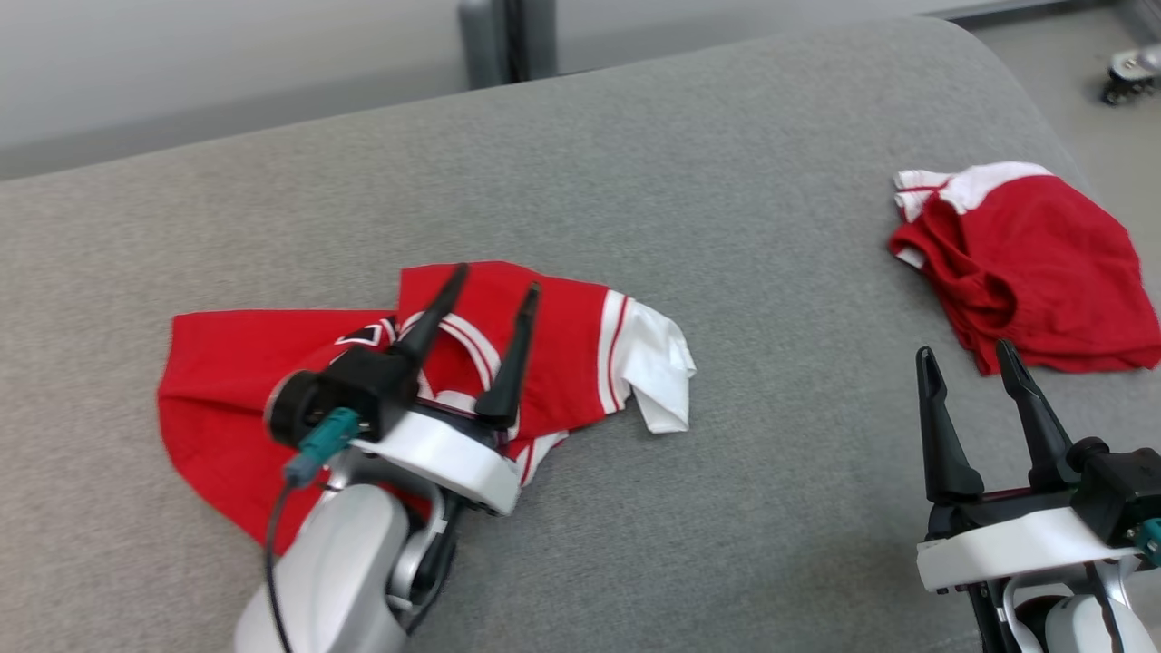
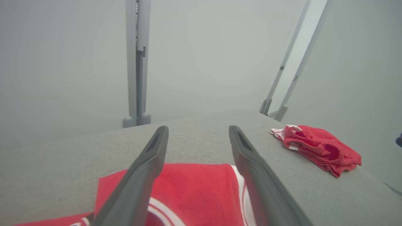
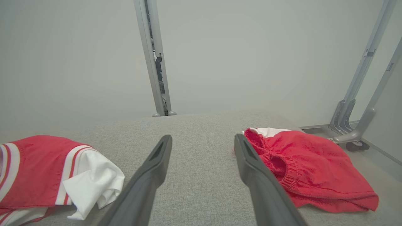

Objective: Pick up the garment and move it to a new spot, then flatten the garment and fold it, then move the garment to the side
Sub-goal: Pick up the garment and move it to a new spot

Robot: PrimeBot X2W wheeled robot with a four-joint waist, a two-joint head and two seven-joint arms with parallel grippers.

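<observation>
Here's the wide grey cushion (image 1: 635, 181) running right across the frame, and on it, lower left of centre, lies the red jersey (image 1: 562, 326), our garment, rumpled and half doubled over on itself. Over at the right edge sits a pair of red shorts (image 1: 1043, 263), bunched in a heap and well apart from the jersey. The left pincer (image 1: 498, 277) hovers right over the jersey's middle, fingers spread wide, nothing between them, and its wrist view looks along both prongs at red cloth lying loose beneath. The right pincer (image 1: 963, 348) waits at the lower right, fingers spread too, empty, just short of the shorts. By the look of it the jersey is down in its spot and flattening is the job in hand. To do that well, I'd say each pincer wants an outer edge, not the middle: the left on the red hem at the far left of the frame, the right coming across to the white sleeve (image 1: 658, 363), which is curled under at the jersey's right end. Pinch low, one layer only, then draw the two apart evenly so the doubled part opens out. The right arm should swing clear of the shorts on the way. Watch the striped collar (image 1: 472, 337) too; it's twisted, and it needs to lie flat before any fold goes in.
</observation>
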